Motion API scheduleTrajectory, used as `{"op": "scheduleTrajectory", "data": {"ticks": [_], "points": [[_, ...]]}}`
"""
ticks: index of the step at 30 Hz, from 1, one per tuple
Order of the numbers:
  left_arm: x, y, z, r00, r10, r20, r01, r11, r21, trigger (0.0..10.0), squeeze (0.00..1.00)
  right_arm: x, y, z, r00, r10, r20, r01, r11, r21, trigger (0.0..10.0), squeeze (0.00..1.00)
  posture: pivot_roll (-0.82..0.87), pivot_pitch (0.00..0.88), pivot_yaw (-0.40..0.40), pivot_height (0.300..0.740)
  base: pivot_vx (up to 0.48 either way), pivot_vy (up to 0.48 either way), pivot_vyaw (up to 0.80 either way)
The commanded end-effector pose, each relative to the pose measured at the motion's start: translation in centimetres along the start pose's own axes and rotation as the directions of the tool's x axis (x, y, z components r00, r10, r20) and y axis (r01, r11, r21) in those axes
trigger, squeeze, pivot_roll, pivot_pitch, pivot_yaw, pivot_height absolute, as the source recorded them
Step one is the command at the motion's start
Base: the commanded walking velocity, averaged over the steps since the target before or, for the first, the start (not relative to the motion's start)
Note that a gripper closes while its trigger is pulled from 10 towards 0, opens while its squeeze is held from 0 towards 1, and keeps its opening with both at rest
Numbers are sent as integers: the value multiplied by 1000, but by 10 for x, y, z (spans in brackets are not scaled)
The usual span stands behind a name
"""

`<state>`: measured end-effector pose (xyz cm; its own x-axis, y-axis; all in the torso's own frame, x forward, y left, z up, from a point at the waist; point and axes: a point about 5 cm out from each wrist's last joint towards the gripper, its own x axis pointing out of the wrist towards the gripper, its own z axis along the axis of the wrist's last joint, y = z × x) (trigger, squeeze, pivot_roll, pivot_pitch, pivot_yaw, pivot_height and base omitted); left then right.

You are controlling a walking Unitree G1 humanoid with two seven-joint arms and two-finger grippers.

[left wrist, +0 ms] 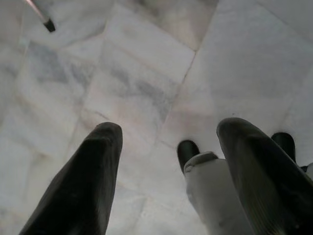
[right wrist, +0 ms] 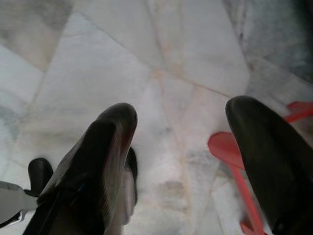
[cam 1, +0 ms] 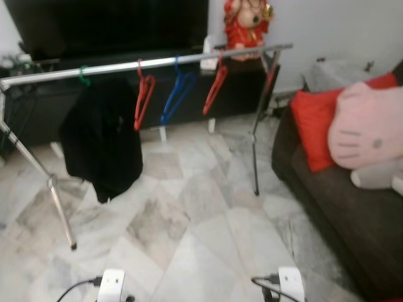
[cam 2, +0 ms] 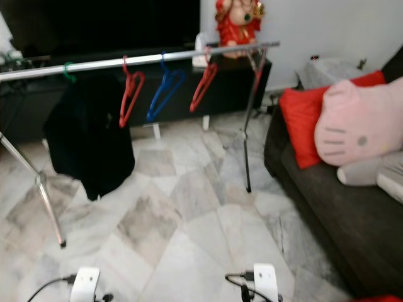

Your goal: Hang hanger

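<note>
A silver clothes rail (cam 1: pixel 157 63) spans the room ahead. On it hang a black garment (cam 1: pixel 101 135) on a green hanger (cam 1: pixel 84 77), a red hanger (cam 1: pixel 143 94), a blue hanger (cam 1: pixel 176 91) and another red hanger (cam 1: pixel 215 88). Both arms are held well above the floor. My left gripper (left wrist: pixel 171 129) is open over bare marble tiles. My right gripper (right wrist: pixel 182 110) is open too, with nothing between its fingers. A red stool stands on the floor beneath it, partly hidden by one finger (right wrist: pixel 266 156).
A dark sofa (cam 1: pixel 340 201) stands at the right with a red cushion (cam 1: pixel 315 126) and a pink plush (cam 1: pixel 368 126). A black TV cabinet (cam 1: pixel 38 107) runs behind the rack, with a red figurine (cam 1: pixel 247 25) on it. The rack's legs (cam 1: pixel 60 207) splay onto the marble floor.
</note>
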<state>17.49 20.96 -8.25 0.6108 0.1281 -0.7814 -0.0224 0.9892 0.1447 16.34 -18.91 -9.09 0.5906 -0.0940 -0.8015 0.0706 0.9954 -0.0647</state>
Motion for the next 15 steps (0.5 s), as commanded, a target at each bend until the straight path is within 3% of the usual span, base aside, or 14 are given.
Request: {"op": "scheduleTrajectory", "data": {"ticks": [1, 5, 10, 15], "points": [[0, 2, 0, 1000, 7, 1, -7, 1000, -1, 10000, 0, -1, -2, -5, 1000, -6, -20, 6, 1000, 5, 10000, 0, -57, 0, 1, 740, 0, -341, -719], [0, 3, 0, 1000, 15, 2, -15, 1000, -26, 10000, 0, -1, -3, -6, 1000, -7, -23, 7, 1000, 5, 10000, 0, -56, 0, 0, 740, 0, -85, -719], [0, 2, 0, 1000, 9, 3, -9, 1000, -2, 10000, 0, -2, -5, -7, 1000, -8, -25, 8, 1000, 6, 10000, 0, -56, 0, 1, 740, 0, 0, -719], [0, 2, -1, 1000, 17, -1, -17, 999, -27, 10000, 0, -3, -14, -10, 999, -17, -31, 17, 1000, 8, 10000, 0, -56, 0, -1, 740, 0, -160, -719]]}}
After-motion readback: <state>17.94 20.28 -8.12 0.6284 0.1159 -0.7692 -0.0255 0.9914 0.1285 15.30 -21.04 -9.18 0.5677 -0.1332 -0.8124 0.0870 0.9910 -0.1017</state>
